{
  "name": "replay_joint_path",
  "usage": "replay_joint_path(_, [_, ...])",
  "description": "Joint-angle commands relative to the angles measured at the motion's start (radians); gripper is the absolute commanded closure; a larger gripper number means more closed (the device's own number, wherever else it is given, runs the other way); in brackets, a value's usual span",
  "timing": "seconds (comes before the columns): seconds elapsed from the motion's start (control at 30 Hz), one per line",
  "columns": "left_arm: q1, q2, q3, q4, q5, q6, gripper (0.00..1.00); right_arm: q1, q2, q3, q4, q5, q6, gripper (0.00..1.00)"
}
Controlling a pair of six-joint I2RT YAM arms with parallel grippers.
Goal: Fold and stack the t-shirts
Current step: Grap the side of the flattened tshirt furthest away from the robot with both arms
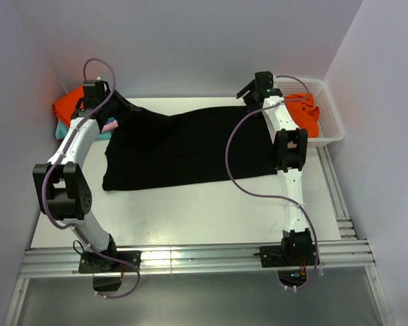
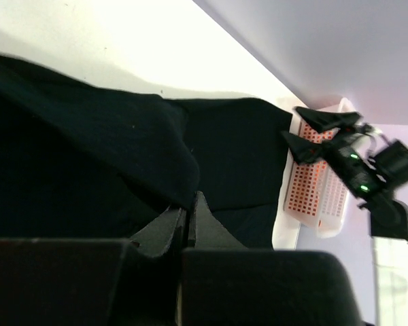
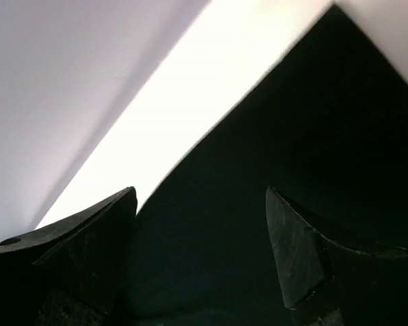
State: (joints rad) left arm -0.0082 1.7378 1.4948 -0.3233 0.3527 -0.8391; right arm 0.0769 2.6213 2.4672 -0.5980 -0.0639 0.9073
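Left pincer (image 2: 189,216) pinches the black t-shirt (image 1: 183,149) by its far-left corner; right pincer (image 3: 200,200) hangs spread over the far-right one. It lies unfolded on the tabletop (image 1: 190,210); a stack (image 1: 66,107) sits far left, and an orange shirt (image 1: 306,115) waits in the basket (image 1: 326,140).

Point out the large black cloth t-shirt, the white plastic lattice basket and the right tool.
large black cloth t-shirt (image 1: 190,146): top view, its middle.
white plastic lattice basket (image 1: 334,112): top view, right rim.
right tool (image 3: 200,193): right wrist view, between fingertips.
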Motion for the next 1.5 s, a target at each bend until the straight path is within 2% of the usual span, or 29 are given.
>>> replay_joint_path(0.0, [-0.003,-0.067,-0.008,0.014,0.019,0.020,1.00,0.003,0.069,0.035,-0.043,0.039,0.045,0.17])
replay_joint_path(0.07, [-0.003,-0.075,-0.010,0.007,0.022,0.020,1.00,0.012,0.077,0.024,-0.057,0.044,0.047,0.17])
replay_joint_path(0.1, [-0.003,-0.081,-0.013,0.007,0.022,0.020,1.00,0.017,0.078,0.022,-0.060,0.047,0.036,0.22])
replay_joint_path(0.13, [-0.001,-0.093,-0.018,0.010,0.023,0.017,1.00,0.021,0.074,0.019,-0.057,0.056,0.032,0.22])
replay_joint_path(0.63, [0.001,-0.162,-0.033,-0.029,0.031,0.055,1.00,0.004,0.037,-0.013,-0.016,0.096,0.036,0.19])
replay_joint_path(1.3, [-0.001,-0.311,-0.191,-0.056,0.031,0.110,1.00,0.000,0.046,-0.031,0.010,0.088,0.085,0.20])
replay_joint_path(1.4, [-0.001,-0.323,-0.199,-0.065,0.023,0.117,1.00,0.000,0.048,-0.030,0.009,0.088,0.084,0.22])
replay_joint_path(1.47, [-0.001,-0.331,-0.199,-0.075,0.014,0.121,1.00,0.000,0.048,-0.033,0.010,0.087,0.081,0.29])
